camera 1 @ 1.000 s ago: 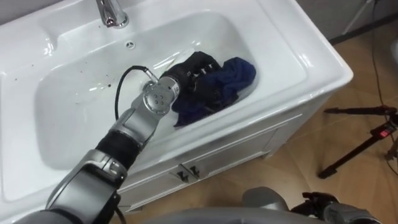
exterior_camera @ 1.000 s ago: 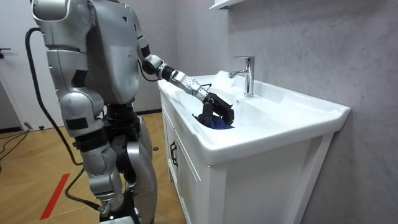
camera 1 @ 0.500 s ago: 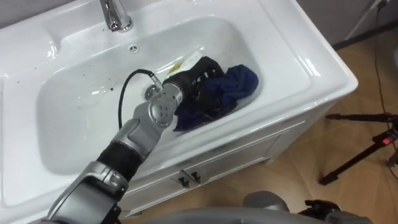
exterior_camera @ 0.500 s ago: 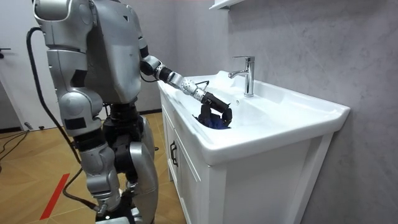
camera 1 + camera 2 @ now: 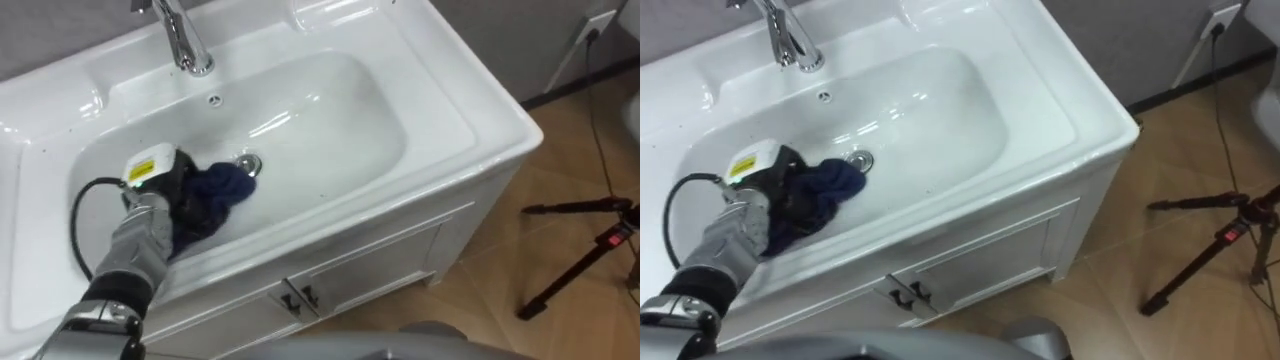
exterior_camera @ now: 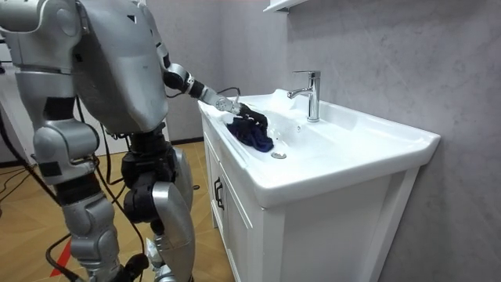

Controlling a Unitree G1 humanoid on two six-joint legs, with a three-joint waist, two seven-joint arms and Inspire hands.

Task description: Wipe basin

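**Operator:** Report left hand position.

**Unit:** My left hand [image 5: 168, 188] is down inside the basin [image 5: 330, 110], left of centre, toward the near wall.

**Operator:** Location of the cloth?

**Unit:** The dark blue cloth [image 5: 222, 188] lies bunched under and just right of my hand, touching it. Its far right edge sits just beside the drain [image 5: 248, 163]. The faucet [image 5: 186, 45] stands upright on the far rim, apart from the cloth.

**Operator:** Grip state?

**Unit:** Cannot tell — the hand is dark against dark cloth, so grip or flat press is not readable.

**Operator:** Surroundings?

**Unit:** I stand at the front of the white cabinet [image 5: 380, 255]. A tripod [image 5: 585, 245] stands on the wood floor [image 5: 520, 180] to the right.
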